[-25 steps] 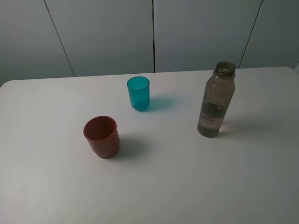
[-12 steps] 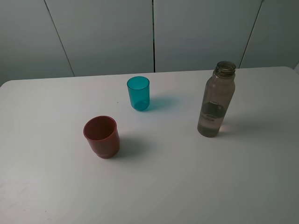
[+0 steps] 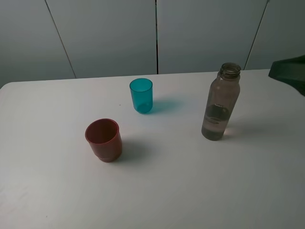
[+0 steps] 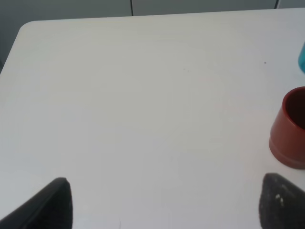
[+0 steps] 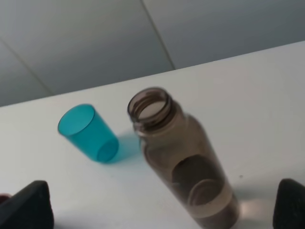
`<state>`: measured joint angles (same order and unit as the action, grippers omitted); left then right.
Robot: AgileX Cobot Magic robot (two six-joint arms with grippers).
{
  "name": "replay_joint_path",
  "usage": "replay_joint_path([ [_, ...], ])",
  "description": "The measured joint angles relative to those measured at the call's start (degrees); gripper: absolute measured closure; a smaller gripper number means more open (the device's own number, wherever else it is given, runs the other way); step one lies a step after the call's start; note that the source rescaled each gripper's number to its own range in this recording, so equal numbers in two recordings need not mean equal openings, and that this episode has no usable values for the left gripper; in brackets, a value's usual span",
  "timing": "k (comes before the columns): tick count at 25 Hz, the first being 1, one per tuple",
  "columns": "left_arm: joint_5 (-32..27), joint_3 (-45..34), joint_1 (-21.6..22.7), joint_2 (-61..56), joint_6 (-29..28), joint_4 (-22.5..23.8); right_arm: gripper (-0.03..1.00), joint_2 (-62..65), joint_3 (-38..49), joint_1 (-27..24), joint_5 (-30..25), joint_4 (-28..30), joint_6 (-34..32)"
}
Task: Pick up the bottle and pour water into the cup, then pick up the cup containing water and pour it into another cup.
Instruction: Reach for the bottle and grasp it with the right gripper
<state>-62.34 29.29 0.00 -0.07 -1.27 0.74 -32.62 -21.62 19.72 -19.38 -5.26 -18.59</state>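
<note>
The bottle (image 3: pixel 220 102) is stood upright, uncapped, on the worktop (image 3: pixel 190 191), right of the middle and nearer the far edge; a little water is seen at its bottom. The teal cup (image 3: pixel 141 95) is set upright close to the far edge, about mid-width, well apart from the bottle. The red-brown cup (image 3: pixel 103 140) is set upright nearer the left edge, apart from the teal cup. Right jaws are spread wide with nothing clamped, and their dark fingertips (image 5: pixel 28 207) are not touching the bottle. A dark part of the right arm (image 3: pixel 289 71) is seen over the far right corner. Left jaws are held apart and empty, above bare worktop, with the red-brown cup near.
</note>
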Motion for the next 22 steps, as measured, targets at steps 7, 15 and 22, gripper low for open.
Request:
replay_joint_path([
  [7, 0.0, 0.0, 0.0, 0.0, 0.0, 0.0, -0.03, -1.8, 15.6, 10.2, 24.8, 3.1, -0.9],
  [15, 0.0, 0.0, 0.0, 0.0, 0.0, 0.0, -0.03, -12.4, 17.0, 10.5, 33.9, 3.0, 10.6],
  [22, 0.0, 0.0, 0.0, 0.0, 0.0, 0.0, -0.03, -34.0, 17.0, 10.5, 58.0, 2.7, 13.0],
])
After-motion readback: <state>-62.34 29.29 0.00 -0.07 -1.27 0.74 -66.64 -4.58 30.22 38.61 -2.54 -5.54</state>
